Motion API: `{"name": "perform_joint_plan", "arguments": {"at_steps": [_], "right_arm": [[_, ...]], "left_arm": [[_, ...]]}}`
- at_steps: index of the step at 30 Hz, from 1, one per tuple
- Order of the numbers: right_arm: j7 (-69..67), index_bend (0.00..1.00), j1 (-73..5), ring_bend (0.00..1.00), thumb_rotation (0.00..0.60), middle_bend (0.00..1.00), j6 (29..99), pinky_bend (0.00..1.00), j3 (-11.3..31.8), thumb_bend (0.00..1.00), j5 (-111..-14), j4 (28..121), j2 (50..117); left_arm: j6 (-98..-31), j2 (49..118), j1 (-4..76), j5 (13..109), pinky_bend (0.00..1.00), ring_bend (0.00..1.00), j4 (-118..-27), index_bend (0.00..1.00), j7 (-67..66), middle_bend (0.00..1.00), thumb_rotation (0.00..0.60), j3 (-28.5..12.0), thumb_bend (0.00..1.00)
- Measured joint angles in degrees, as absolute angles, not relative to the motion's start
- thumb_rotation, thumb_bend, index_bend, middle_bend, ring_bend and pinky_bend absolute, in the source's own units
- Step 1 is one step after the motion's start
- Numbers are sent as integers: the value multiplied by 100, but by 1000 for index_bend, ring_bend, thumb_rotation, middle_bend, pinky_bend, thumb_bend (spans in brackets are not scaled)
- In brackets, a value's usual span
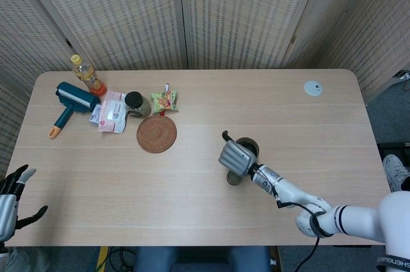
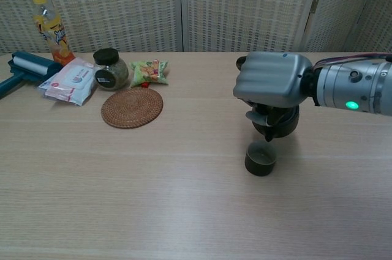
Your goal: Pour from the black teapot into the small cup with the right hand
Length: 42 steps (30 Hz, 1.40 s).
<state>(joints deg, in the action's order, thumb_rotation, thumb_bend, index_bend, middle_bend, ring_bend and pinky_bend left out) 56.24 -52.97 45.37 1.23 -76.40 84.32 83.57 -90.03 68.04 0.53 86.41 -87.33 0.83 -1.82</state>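
The right hand (image 2: pixel 269 80) is gripping the black teapot (image 2: pixel 275 124) with fingers wrapped round it, tilting it directly above the small cup (image 2: pixel 260 158); the left hand (image 1: pixel 11 196) is hanging open off the table (image 1: pixel 192 195)

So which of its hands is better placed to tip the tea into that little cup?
The right hand: it already holds the teapot just above the cup. The left hand hangs at the table's near left corner, holding nothing.

No lettering can be made out on the things on the table. The orange-labelled plastic drink bottle (image 2: pixel 49 29), the pink-and-white flat wipes packet (image 2: pixel 70 81), the green snack pouch (image 2: pixel 149 71) and the black-lidded glass jar (image 2: pixel 111 70) all carry print, but it is too small and blurred to read.
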Motion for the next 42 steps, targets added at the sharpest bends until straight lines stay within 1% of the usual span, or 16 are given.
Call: {"name": "perform_joint_plan", "arguments": {"at_steps": [15,26,32,42], "right_arm": [[6269,1000,-5475,911,347,943,4525,242,61,585,-7344,8603,8417],[6408,1000,-5538,911,348,944,4614,246,-7,585,-7313,8621,8445],[6239,1000,-5506,911,347,943,4721,246,-6,584,-7347,8621,8448],[5492,1000,-5290,911,354,943,5017,247,9,584,-7512,8671,8415]], "left_arm": [[-9026,6807,26,8641,169,139,-8674,157,172,86,600,-192,189],[-9025,6797,23,8642,169,139,-8678,157,183,86,600,-203,188],[-9020,6782,18,8640,169,139,-8682,157,186,86,600,-200,189],[-9024,6759,30,8689,169,139,-8775,157,107,86,600,-193,188]]}}
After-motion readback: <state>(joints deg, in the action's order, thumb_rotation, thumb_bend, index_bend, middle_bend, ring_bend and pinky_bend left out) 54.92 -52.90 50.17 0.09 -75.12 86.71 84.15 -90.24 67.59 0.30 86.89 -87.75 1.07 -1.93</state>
